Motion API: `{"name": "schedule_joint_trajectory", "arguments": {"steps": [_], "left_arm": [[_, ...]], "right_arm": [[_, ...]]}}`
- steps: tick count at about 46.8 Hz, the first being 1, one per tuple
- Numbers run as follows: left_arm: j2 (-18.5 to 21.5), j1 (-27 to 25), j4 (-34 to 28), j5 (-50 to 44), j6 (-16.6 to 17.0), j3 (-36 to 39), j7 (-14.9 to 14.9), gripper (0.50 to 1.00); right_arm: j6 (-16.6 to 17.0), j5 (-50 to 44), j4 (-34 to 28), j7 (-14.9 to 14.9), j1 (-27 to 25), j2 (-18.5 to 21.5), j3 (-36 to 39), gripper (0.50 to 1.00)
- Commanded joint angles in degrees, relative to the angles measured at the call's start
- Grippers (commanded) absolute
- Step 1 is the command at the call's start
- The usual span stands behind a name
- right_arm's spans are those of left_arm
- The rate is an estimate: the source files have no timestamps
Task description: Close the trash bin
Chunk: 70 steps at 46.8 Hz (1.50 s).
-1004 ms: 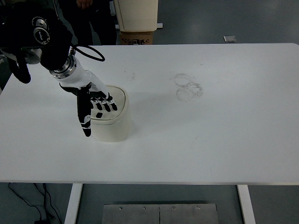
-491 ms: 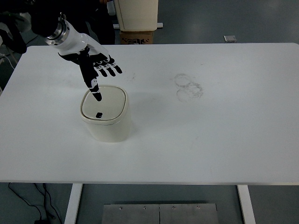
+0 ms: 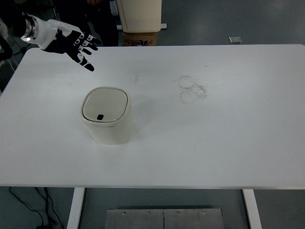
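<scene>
- One robot hand (image 3: 71, 44), the left, is hovering over the bench's far left corner, well apart from the bin; its black-and-white jointed fingers (image 3: 88, 67) are spreading loosely and holding nothing.
- One bin (image 3: 107, 116) is sitting left of centre on the bench, upright, with its lid lying flat and shut. It is a cream tub of smooth plastic, squarish with rounded corners, and one small dark button (image 3: 100, 117) is showing near the lid's front edge.
- One bench (image 3: 228, 138) is carrying it: a flat white rectangular top, matt, on white legs.
- A cluster of faint grey ring-shaped smudges (image 3: 192, 89) is marking the top right of the bin, near the middle.
- One cream cabinet (image 3: 138, 15) is standing on the floor beyond the far edge, with a brown box (image 3: 139, 38) below it.
</scene>
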Motion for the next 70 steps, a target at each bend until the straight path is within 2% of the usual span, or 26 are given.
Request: {"name": "schedule_joint_trajectory", "arguments": {"steps": [1, 6, 10, 15, 22, 33, 37, 46, 57, 63, 70], "left_arm": [[1.6, 4.0, 1.3, 0.0, 2.4, -6.5, -0.2, 1.000], [4.3, 8.2, 1.6, -0.1, 4.4, -12.0, -0.3, 1.000], [4.8, 12.3, 2.8, -1.0, 5.4, -15.9, -0.5, 1.000], [4.9, 17.5, 5.8, -4.6, 5.6, -21.2, -2.3, 1.000], [4.9, 24.5, 9.4, -7.1, 5.6, -27.1, -7.1, 1.000], [6.7, 32.1, 9.7, -7.4, 5.6, -37.7, -15.8, 1.000], [6.7, 35.7, 9.7, -7.3, 5.6, -42.9, -17.8, 1.000], [5.8, 42.9, 9.7, -7.3, 5.7, -52.1, -18.3, 1.000], [-0.1, 48.0, 12.5, -7.4, 5.9, -62.6, -18.8, 1.000], [-1.9, 49.2, 14.0, -7.4, 5.9, -64.1, -20.7, 1.000], [-1.4, 49.2, 14.7, -7.3, 5.9, -64.1, -20.8, 1.000]], "right_arm": [[0.0, 0.0, 0.0, 0.0, 0.0, 0.0, 0.0, 0.991], [0.0, 0.0, 0.0, 0.0, 0.0, 0.0, 0.0, 0.991], [0.0, 0.0, 0.0, 0.0, 0.0, 0.0, 0.0, 0.991], [0.0, 0.0, 0.0, 0.0, 0.0, 0.0, 0.0, 0.991], [0.0, 0.0, 0.0, 0.0, 0.0, 0.0, 0.0, 0.991], [0.0, 0.0, 0.0, 0.0, 0.0, 0.0, 0.0, 0.991], [0.0, 0.0, 0.0, 0.0, 0.0, 0.0, 0.0, 0.991], [0.0, 0.0, 0.0, 0.0, 0.0, 0.0, 0.0, 0.991], [0.0, 0.0, 0.0, 0.0, 0.0, 0.0, 0.0, 0.991], [0.0, 0.0, 0.0, 0.0, 0.0, 0.0, 0.0, 0.991], [0.0, 0.0, 0.0, 0.0, 0.0, 0.0, 0.0, 0.991]]}}
